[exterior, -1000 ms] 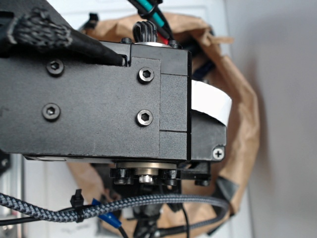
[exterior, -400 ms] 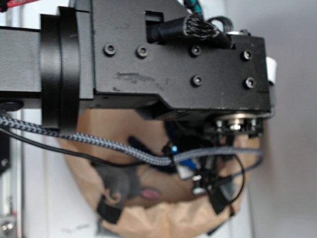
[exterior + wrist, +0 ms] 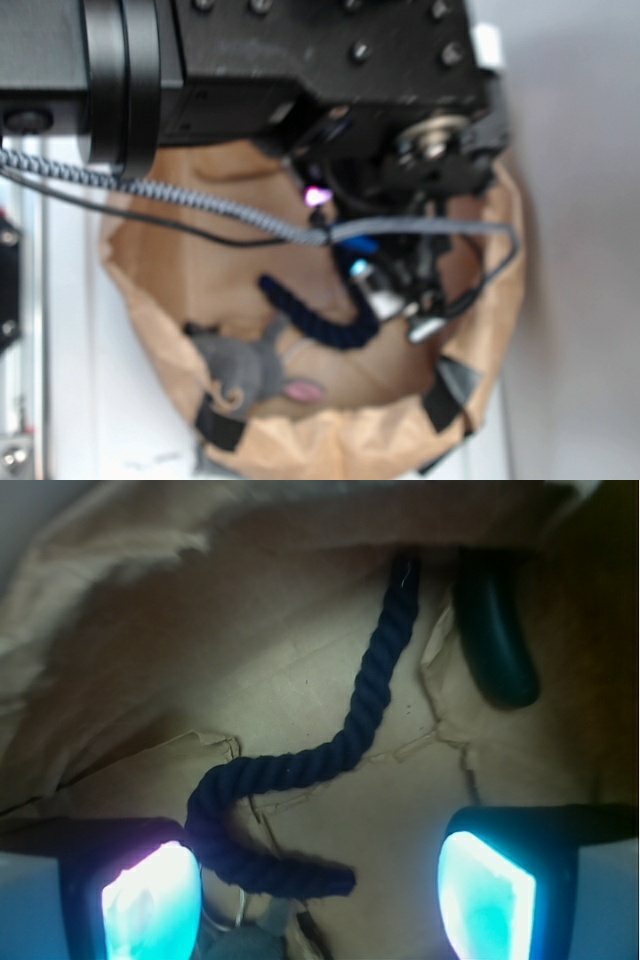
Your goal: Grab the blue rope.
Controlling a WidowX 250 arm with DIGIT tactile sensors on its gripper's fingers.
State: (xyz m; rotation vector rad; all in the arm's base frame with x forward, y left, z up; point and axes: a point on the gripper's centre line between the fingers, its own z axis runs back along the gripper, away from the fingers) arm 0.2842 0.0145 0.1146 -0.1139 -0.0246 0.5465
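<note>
crumpled brown paper bag (image 3: 300, 440) lies open on the bench, seen from above. inside it: the blue rope (image 3: 330, 750), a dark green cucumber-shaped object (image 3: 495, 640) and a grey plush toy (image 3: 250, 370) with a pink patch. rope runs from the top of the bag floor down in an s-bend and curls back near the lower left, one end lying loose on the paper. green object sits just beside the rope's upper stretch, apart from it, near the bag wall. plush toy is next to the rope's lower curl in the exterior view.

tool (image 3: 320, 875) is spread wide over the bag floor, both lit pads (image 3: 150, 900) apart; rope's curl passes by the left pad, nothing pinched between them. grey braided cable (image 3: 200, 200) crosses over the bag.

versus 0.4 s ago: arm body has moved up in the exterior view, uncovering more of the bag interior, and the rope's dark curve is now plainly visible there (image 3: 320, 320). exterior view is blurred.
</note>
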